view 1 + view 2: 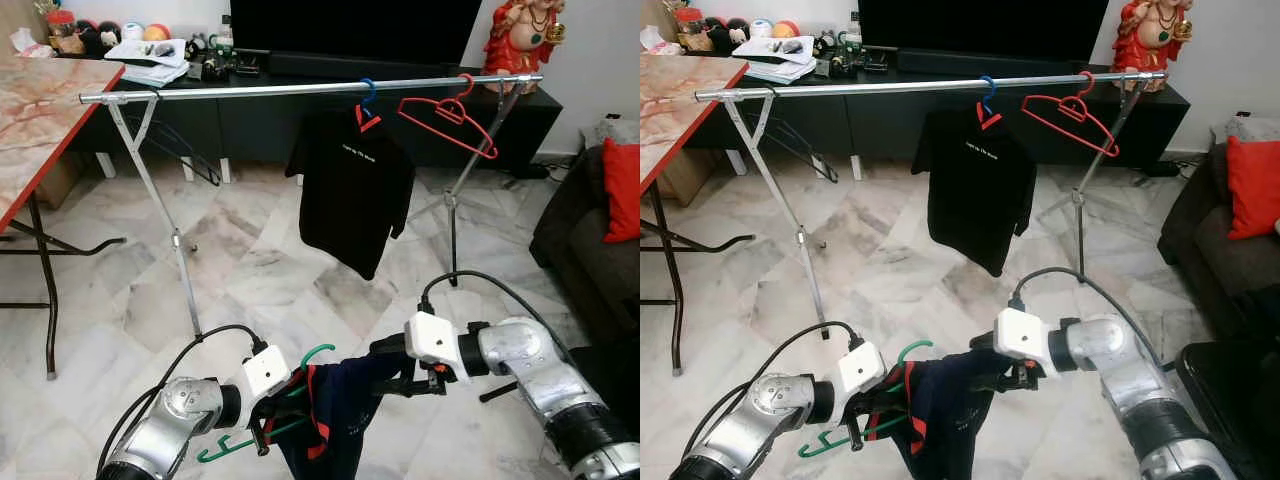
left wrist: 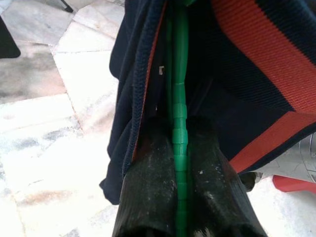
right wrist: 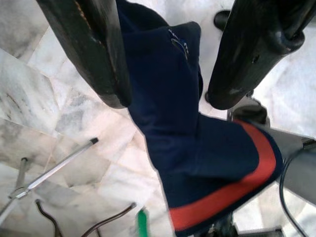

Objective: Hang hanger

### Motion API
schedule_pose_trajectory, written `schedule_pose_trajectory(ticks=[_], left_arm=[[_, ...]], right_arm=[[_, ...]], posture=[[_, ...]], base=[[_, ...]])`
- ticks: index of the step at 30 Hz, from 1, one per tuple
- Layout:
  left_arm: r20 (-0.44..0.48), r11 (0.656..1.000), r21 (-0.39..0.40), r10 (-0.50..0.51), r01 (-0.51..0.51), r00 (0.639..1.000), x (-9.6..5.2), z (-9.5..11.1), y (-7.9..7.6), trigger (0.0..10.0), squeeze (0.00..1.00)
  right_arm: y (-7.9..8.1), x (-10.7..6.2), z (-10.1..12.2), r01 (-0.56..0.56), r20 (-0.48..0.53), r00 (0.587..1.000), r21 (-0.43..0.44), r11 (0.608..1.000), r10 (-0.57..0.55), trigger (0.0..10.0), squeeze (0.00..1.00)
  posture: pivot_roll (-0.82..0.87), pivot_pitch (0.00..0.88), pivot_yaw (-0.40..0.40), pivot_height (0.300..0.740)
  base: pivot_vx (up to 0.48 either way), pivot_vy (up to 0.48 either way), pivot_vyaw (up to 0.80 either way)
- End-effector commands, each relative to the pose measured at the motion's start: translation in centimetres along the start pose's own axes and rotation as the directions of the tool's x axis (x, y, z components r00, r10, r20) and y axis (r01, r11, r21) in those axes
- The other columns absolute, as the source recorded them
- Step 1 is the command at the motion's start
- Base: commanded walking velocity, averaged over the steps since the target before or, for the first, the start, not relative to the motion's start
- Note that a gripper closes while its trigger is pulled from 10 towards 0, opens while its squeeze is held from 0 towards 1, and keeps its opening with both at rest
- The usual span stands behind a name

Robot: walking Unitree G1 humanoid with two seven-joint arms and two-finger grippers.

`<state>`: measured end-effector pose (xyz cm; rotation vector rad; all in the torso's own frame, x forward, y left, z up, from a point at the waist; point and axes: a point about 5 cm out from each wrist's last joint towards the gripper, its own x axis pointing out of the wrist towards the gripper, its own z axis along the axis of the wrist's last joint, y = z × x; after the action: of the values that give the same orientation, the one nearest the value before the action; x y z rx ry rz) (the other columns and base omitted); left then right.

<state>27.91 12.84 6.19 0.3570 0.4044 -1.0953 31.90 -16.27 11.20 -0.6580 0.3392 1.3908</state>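
Left wrist view shows the left gripper (image 2: 178,207) clamped tight on the thin bar of the green hanger (image 2: 178,98), with the navy shirt (image 2: 232,74) and its red stripes draped around that bar. From the head camera, this gripper (image 1: 268,418) holds the hanger low and tilted in front of the robot, its hook (image 1: 318,352) pointing up and toward the rail. The right gripper (image 3: 168,79) has its fingers spread wide to either side of a fold of the shirt, gripping nothing.

Ahead, well apart from both arms, the clothes rail (image 1: 250,90) carries a black t-shirt (image 1: 352,185) on a blue hanger and an empty red hanger (image 1: 450,115).

The dressing step looks only about half done; the hanging itself is not begun. Next, I judge, the hanger's arm still outside must be put into the shirt; only then can the hanger be raised, carried forward and its hook dropped over a bare stretch of rail left of the black t-shirt.
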Motion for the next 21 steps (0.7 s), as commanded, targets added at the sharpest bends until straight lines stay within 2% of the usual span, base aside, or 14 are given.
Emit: schedule_pose_trajectory(ticks=[1, 5, 7, 10, 14, 21], left_arm=[[0.017, 0.998, 0.059, -0.022, 0.021, 1.000, 0.2, 1.2, 0.0, 10.0, 0.00], [0.014, 0.997, 0.063, -0.034, 0.033, 0.999, 0.2, 1.4, -0.1, 10.0, 0.00], [0.010, 0.997, 0.064, -0.038, 0.038, 0.999, 0.2, 1.4, -0.1, 10.0, 0.00], [0.008, 0.997, 0.066, -0.041, 0.041, 0.999, 0.3, 1.4, -0.1, 10.0, 0.00], [0.008, 0.997, 0.068, -0.043, 0.042, 0.999, 0.3, 1.4, -0.2, 10.0, 0.00], [0.007, 0.995, 0.091, -0.042, 0.041, 0.999, 0.2, 1.6, -0.1, 10.0, 0.00]], right_arm=[[-0.2, 0.2, 0.0, 0.008, -0.029, 1.000, -0.046, 0.999, -0.009, 10.0, 0.00], [-0.6, 0.7, 0.4, 0.055, -0.003, 0.998, -0.136, 0.989, -0.055, 10.0, 0.00], [-0.6, 0.8, -0.2, 0.065, -0.059, 0.995, -0.222, 0.973, -0.080, 10.0, 0.00], [-0.8, 1.0, 0.0, 0.089, -0.023, 0.995, -0.193, 0.977, -0.095, 10.0, 0.00], [-0.8, 1.3, -0.1, 0.102, -0.026, 0.994, -0.212, 0.972, -0.110, 10.0, 0.00], [-0.3, 2.0, -0.4, 0.056, -0.018, 0.998, -0.196, 0.979, -0.061, 10.0, 0.00]], posture=[[0.02, 0.071, -0.088, 0.740], [0.02, 0.066, -0.088, 0.740], [0.02, 0.066, -0.088, 0.740], [0.03, 0.062, -0.090, 0.740], [0.03, 0.064, -0.092, 0.740], [0.03, 0.071, -0.095, 0.740]], base=[[0.000, 0.000, 0.00], [0.000, 0.000, 0.00], [0.000, 0.000, 0.00], [0.000, 0.000, 0.00], [0.000, 0.000, 0.00], [0.000, 0.000, 0.00]])
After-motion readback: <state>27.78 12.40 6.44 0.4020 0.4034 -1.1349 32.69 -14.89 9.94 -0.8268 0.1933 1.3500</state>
